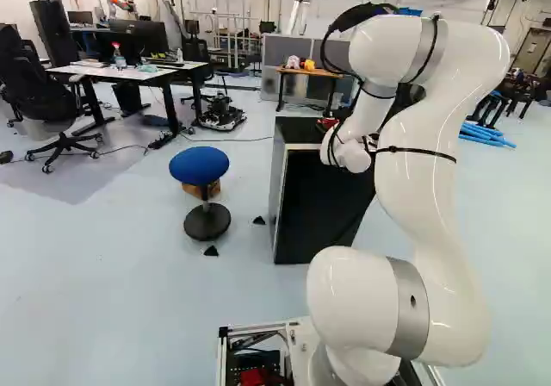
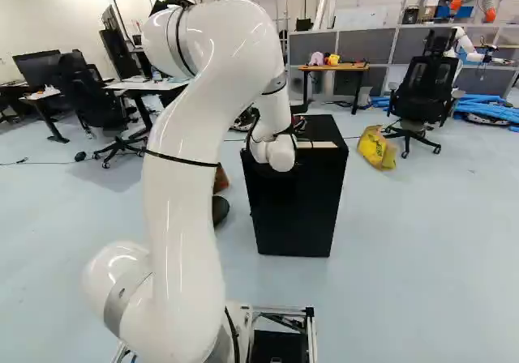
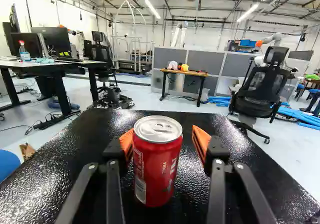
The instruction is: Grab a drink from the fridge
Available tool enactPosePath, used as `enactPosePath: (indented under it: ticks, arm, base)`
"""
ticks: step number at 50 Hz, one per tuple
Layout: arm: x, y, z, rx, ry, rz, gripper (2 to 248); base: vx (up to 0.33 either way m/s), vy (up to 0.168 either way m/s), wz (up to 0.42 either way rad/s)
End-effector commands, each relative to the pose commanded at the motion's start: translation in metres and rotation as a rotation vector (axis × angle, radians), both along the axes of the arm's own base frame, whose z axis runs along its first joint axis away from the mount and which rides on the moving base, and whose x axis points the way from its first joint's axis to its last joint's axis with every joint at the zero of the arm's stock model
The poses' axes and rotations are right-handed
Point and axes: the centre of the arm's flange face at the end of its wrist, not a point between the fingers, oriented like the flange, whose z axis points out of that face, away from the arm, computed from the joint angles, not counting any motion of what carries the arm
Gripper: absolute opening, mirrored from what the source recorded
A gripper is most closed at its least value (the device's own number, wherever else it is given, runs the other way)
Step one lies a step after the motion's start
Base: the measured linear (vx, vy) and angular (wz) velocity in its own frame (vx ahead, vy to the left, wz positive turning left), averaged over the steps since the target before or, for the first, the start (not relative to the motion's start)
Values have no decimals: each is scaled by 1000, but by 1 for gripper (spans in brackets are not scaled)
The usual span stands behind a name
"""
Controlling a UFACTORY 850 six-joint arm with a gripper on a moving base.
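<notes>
The gripper (image 1: 328, 125) is mostly hidden behind the arm's white wrist in the left base view, just over the top of the small black fridge (image 2: 296, 209). In the wrist view a red drink can (image 3: 157, 171) stands upright on the black fridge top (image 3: 200, 119), between the two fingers. My gripper (image 3: 166, 143) is open around it. One orange pad (image 3: 126, 143) is close beside the can, and a visible gap separates the can from the other pad (image 3: 201, 140). The fridge's door cannot be made out.
A blue stool (image 1: 200, 166) stands beside the fridge. Beyond are a wooden table (image 3: 184, 73), grey partitions (image 3: 210, 59), an office chair (image 2: 423, 87) and a yellow bag (image 2: 377, 147). Desks (image 1: 120, 71) stand off to one side. Another robot (image 2: 474, 5) shows far back.
</notes>
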Motion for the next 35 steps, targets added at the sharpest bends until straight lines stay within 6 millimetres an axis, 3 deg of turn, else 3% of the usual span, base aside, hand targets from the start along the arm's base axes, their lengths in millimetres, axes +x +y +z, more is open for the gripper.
enactPosePath:
  ticks: [1,5,6,35]
  arm:
    - [0,0,0,0,0,0,146]
    - [0,0,0,0,0,0,146]
    - [0,0,0,0,0,0,108]
    - [1,0,27,-15,-40,0,100]
  base:
    - [0,0,0]
    - [0,0,0]
    - [0,0,0]
    - [0,0,0]
